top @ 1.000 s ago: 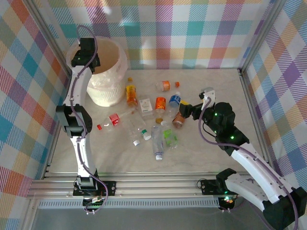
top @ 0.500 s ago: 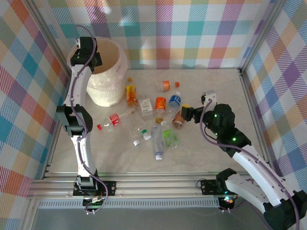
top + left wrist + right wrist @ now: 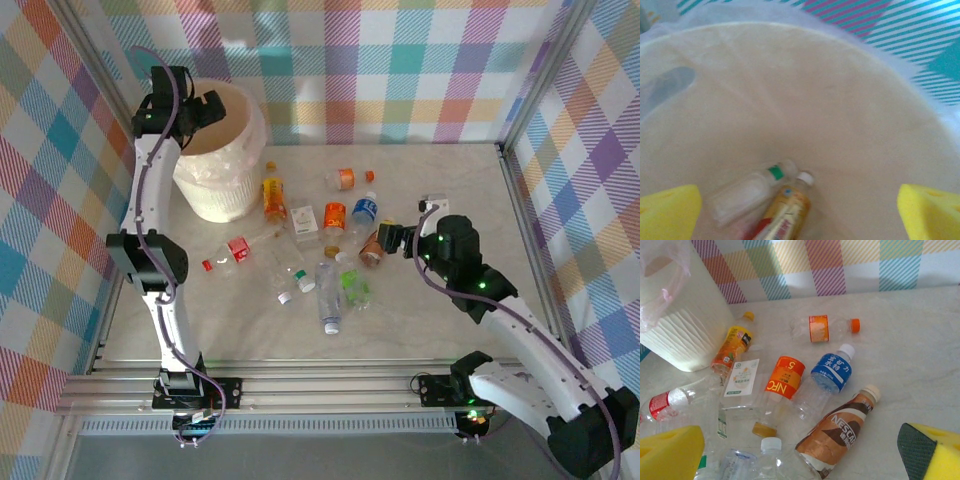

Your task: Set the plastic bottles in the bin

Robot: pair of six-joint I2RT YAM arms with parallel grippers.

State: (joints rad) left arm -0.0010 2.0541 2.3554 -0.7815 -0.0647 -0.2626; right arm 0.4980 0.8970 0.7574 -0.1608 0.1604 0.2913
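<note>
My left gripper (image 3: pixel 205 108) hangs open over the bin (image 3: pixel 228 192), a cream-white bucket lined with a bag. In the left wrist view its yellow pads (image 3: pixel 670 214) stand wide apart with nothing between them. Far below, on the bin's floor, lie a clear bottle (image 3: pixel 747 191) and an orange-labelled bottle (image 3: pixel 786 216). My right gripper (image 3: pixel 388 240) is open and high over the table, just right of the brown-labelled bottle (image 3: pixel 842 432). Left of that bottle lie the blue-labelled bottle (image 3: pixel 830 374) and the orange NFC bottle (image 3: pixel 782 385).
More bottles are scattered mid-table: an orange juice bottle (image 3: pixel 273 197) by the bin, an orange-capped clear one (image 3: pixel 345 179) farther back, a red-labelled one (image 3: pixel 238 248), and clear and green ones (image 3: pixel 327 285) nearer. Checked walls and metal rails enclose the table.
My left gripper has lifted and swung farther over the bin's mouth. My right gripper has shifted slightly nearer, staying by the brown-labelled bottle.
</note>
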